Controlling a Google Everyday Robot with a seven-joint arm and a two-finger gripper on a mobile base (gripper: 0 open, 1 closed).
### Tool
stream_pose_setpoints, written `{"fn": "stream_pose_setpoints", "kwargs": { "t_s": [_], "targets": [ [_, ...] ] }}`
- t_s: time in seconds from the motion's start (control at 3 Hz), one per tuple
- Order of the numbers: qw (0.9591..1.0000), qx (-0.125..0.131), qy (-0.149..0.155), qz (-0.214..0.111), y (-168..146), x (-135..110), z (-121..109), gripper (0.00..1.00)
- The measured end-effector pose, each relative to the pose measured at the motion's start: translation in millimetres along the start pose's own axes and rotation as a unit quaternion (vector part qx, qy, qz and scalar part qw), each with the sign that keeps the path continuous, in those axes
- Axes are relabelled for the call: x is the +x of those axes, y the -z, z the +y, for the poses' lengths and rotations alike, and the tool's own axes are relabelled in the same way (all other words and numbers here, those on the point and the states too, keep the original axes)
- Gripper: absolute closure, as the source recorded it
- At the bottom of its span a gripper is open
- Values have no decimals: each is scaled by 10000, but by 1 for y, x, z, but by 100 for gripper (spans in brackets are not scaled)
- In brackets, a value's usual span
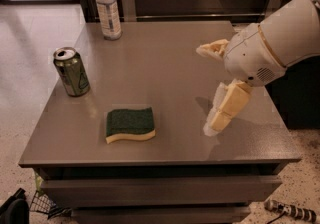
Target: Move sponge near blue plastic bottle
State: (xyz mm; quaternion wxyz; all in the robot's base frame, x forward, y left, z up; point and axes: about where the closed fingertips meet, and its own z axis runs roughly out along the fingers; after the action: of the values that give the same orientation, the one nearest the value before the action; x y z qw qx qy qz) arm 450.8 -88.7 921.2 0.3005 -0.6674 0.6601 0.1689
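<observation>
The sponge [130,124], dark green on top with pale yellow foam below, lies flat on the grey table [165,58] near its front left. The blue plastic bottle [108,9], clear with a white cap and pale label, stands upright at the table's far left corner. My gripper [205,89] hangs over the right part of the table, to the right of the sponge and well apart from it. It is open and empty, one pale finger [223,108] pointing down toward the tabletop and the other finger [212,48] pointing left.
A green drink can [72,72] stands upright near the table's left edge, between the sponge and the bottle. A wooden wall with a dark rail runs behind the table. Dark items lie on the floor at the front left [15,209].
</observation>
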Motion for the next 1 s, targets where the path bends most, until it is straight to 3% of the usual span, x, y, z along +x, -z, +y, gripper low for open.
{"fn": "stream_pose_setpoints", "kwargs": {
  "t_s": [0.67, 1.0],
  "targets": [
    [9963, -330, 84, -787, -63, -30, 5, 0],
    [9904, -539, 213, -1257, -106, -51, 17, 0]
  ]
}}
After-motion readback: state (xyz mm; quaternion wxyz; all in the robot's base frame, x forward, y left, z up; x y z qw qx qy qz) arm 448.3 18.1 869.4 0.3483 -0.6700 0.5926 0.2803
